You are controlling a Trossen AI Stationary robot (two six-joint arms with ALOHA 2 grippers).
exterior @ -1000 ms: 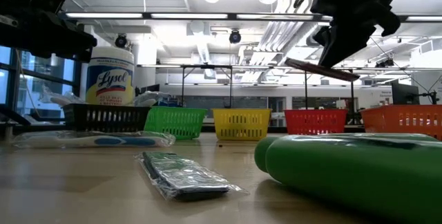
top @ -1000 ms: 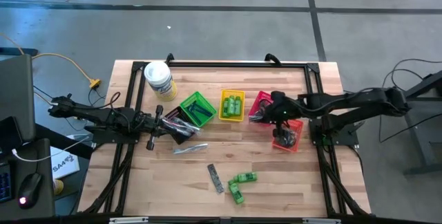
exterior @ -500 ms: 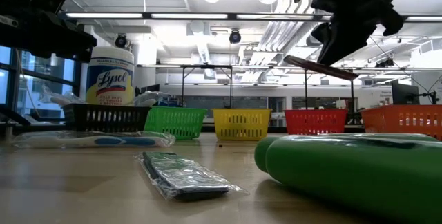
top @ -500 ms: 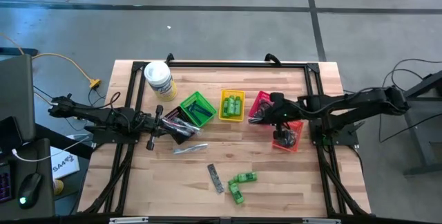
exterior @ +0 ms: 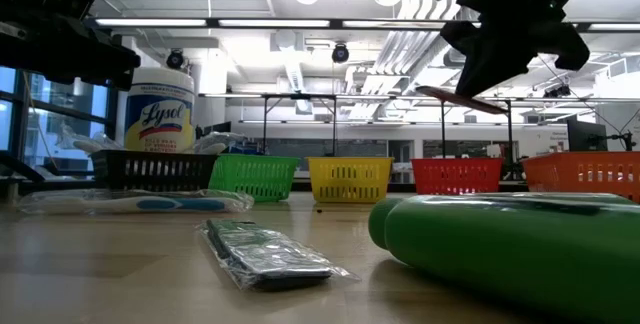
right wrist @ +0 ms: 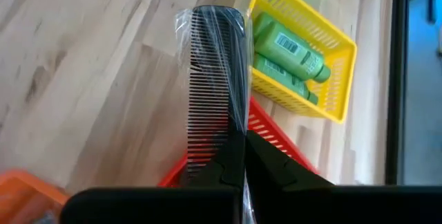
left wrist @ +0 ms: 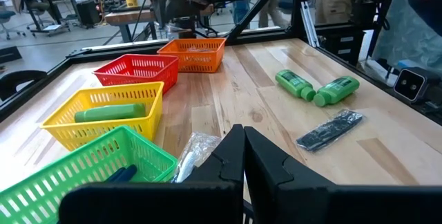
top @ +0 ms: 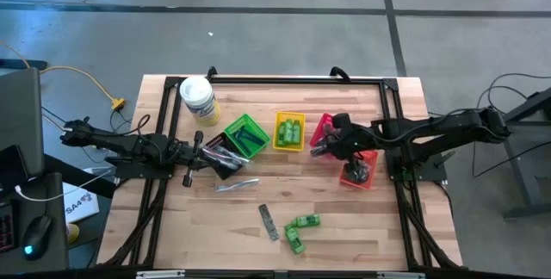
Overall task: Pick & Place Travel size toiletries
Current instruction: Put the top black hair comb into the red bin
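My right gripper (top: 327, 147) hangs over the red basket (top: 325, 127), shut on a dark comb in clear wrap (right wrist: 217, 65); the low view shows that comb (exterior: 462, 101) high above the table. My left gripper (left wrist: 243, 156) is shut on nothing and stays by the black basket (top: 220, 151) at the table's left. Two green bottles (top: 300, 229), a wrapped dark comb (top: 269, 221) and a clear-wrapped stick (top: 237, 184) lie flat on the wood. More green bottles (right wrist: 286, 48) lie in the yellow basket (top: 289, 131). My right gripper pinches the wrapped comb between its two fingers at one end (right wrist: 233, 126), on the spine side. The fingers slant down from the table's right, and the comb sticks out ahead along them. It is lifted clear, tilted, above the red basket's rim (right wrist: 273, 144).
The black, green (top: 245, 135), yellow, red and orange (top: 360, 168) baskets stand in a row across the table's middle. A white tub with a yellow label (top: 198, 100) stands at the far left. Bare wood lies along the near edge, around the loose items.
My right gripper has rolled about the line it points along while staying over the red basket, and the comb has turned with it. The gripper stays shut on the comb.
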